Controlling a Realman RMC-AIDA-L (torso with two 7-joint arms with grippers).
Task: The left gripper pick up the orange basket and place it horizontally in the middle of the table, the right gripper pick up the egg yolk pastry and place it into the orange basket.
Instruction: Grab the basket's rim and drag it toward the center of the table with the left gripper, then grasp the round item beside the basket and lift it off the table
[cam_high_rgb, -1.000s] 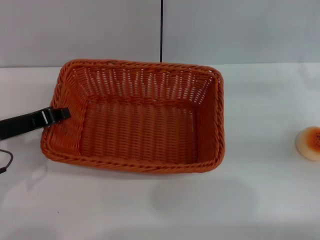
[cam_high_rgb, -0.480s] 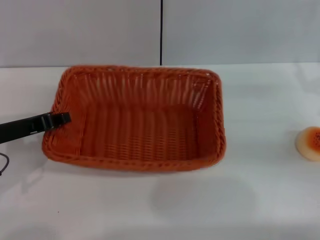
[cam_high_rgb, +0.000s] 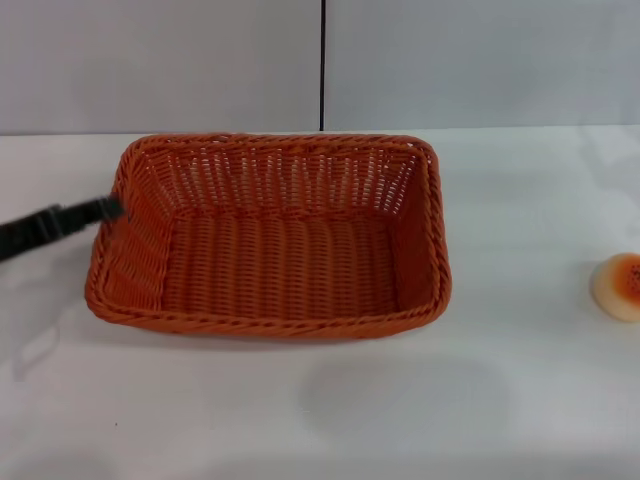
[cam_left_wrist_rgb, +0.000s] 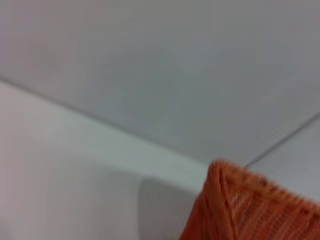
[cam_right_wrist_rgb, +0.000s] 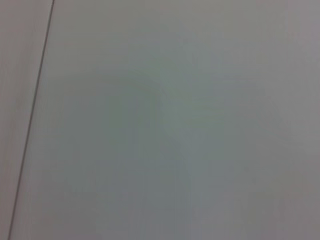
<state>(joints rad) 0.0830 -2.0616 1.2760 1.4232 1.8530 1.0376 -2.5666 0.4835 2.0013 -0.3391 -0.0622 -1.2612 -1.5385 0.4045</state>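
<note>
1. The left end effector (cam_high_rgb: 112, 208) reaches in from the left edge of the head view, its black tip level with the left short wall of the orange basket (cam_high_rgb: 270, 240), right at the braided rim.
2. Whether that tip touches the rim or merely lies just beside it cannot be told, and how far its fingers are spread cannot be told either; nothing is visibly lifted by it.
3. The left wrist view shows only one corner of the basket (cam_left_wrist_rgb: 240, 205) against the white bench and the grey wall behind.
4. The basket sits flat on the bench (cam_high_rgb: 300, 410), long sides running left to right, roughly in the middle, its open top facing up and its woven floor bare.
5. The egg yolk pastry (cam_high_rgb: 618, 286) rests on the bench far to the right, well apart from the basket and cut by the right edge of the head view.
6. Nothing lies between the pastry and the basket.
7. A grey back wall with one dark vertical seam (cam_high_rgb: 323, 65) stands beyond the far edge of the bench.
8. Count: one basket, one pastry, one end effector in sight.
9. The right wrist view shows only a plain grey surface with a thin dark line (cam_right_wrist_rgb: 31, 120).
</note>
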